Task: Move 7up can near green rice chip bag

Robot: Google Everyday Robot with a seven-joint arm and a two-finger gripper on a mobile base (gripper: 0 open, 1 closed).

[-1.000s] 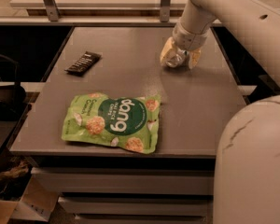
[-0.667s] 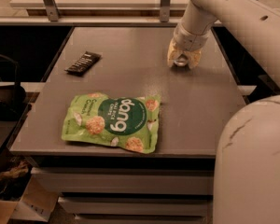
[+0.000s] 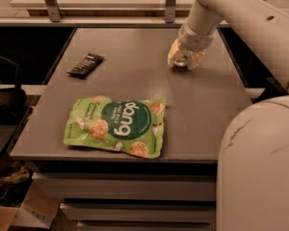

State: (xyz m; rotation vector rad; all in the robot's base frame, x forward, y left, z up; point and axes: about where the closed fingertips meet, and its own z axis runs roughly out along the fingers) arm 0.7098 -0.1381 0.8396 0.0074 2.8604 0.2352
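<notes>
The 7up can (image 3: 182,60) shows only its shiny metal end, at the far right of the grey table (image 3: 135,76). My gripper (image 3: 185,59) hangs from the white arm and its pale yellow fingers (image 3: 198,59) sit on both sides of the can, closed on it just at the table surface. The green rice chip bag (image 3: 116,125) lies flat near the table's front edge, left of centre, well apart from the can, toward the front left of it.
A flat dark wrapped bar (image 3: 86,64) lies at the table's far left. A metal frame with upright posts (image 3: 171,3) runs behind the table. My white base (image 3: 260,167) fills the lower right. A cardboard box (image 3: 19,211) sits on the floor at left.
The gripper and the can shifted slightly right, then back left and a little toward the front. The bag and the bar have not moved.
</notes>
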